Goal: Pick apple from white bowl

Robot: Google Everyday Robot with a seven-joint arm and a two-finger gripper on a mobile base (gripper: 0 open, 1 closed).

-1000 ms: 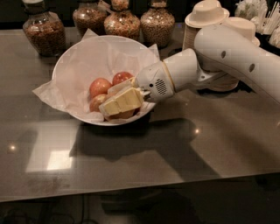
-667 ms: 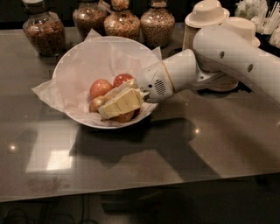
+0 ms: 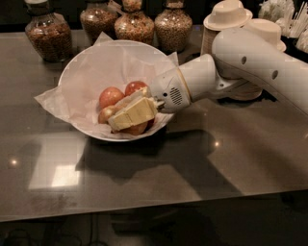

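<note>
The apple, yellowish-red and mostly hidden, lies at 5 o'clock inside the paper-lined white bowl on the desk. The gripper rests right across it; whether it grips anything, I cannot tell. Redder apples lie toward 11 o'clock of it.

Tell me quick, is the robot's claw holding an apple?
Gripper: down in the white bowl among the apples; closed; whether it is holding anything cannot be told.

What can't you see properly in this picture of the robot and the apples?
- Camera view: the gripper in the white bowl covers most of one apple.
- Camera view: the top edge cuts off the jars.
- Camera view: the arm hides part of the stacked paper bowls.
</note>
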